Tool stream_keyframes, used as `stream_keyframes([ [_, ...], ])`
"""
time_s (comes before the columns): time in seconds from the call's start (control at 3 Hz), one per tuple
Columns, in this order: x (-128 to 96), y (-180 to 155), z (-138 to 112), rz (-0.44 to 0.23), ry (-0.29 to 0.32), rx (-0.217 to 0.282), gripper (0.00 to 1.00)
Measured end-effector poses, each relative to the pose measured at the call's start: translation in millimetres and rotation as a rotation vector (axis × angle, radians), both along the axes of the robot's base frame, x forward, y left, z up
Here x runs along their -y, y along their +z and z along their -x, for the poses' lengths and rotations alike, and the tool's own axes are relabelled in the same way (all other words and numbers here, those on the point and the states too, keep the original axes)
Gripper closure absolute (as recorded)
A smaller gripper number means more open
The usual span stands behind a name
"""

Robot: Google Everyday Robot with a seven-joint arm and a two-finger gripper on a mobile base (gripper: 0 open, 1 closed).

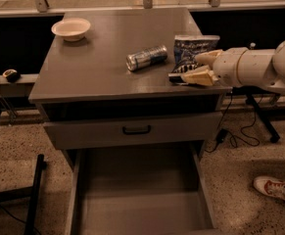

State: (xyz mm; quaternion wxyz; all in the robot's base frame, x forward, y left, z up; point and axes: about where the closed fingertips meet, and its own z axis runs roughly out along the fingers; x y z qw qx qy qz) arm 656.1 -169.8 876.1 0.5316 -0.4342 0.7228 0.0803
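A blue-and-white chip bag [195,46] lies on the grey cabinet top [107,58] near its right edge. My gripper [195,67] reaches in from the right on a white arm [259,67]. Its cream fingers [200,77] sit above and below the bag's near end, and it is wide open there. A silver drink can [146,58] lies on its side just left of the bag. A white bowl [71,29] stands at the far left corner of the top.
The bottom drawer [141,195] is pulled out, with nothing seen inside. The drawer above it [132,129] is closed. A shoe [272,187] and cables are on the floor at right. A black stand leg [34,190] is at left.
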Motion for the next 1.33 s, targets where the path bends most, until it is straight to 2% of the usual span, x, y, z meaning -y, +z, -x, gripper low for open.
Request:
stream_keyframes([
  [0.33, 0.0, 0.0, 0.0, 0.0, 0.0, 0.0, 0.0],
  [0.67, 5.0, 5.9, 9.9, 0.025, 0.037, 0.029, 0.0],
  [1.0, 16.7, 18.0, 43.4, 0.13, 0.079, 0.104, 0.0],
  [1.33, 35.0, 18.1, 49.7, 0.179, 0.077, 0.142, 0.0],
])
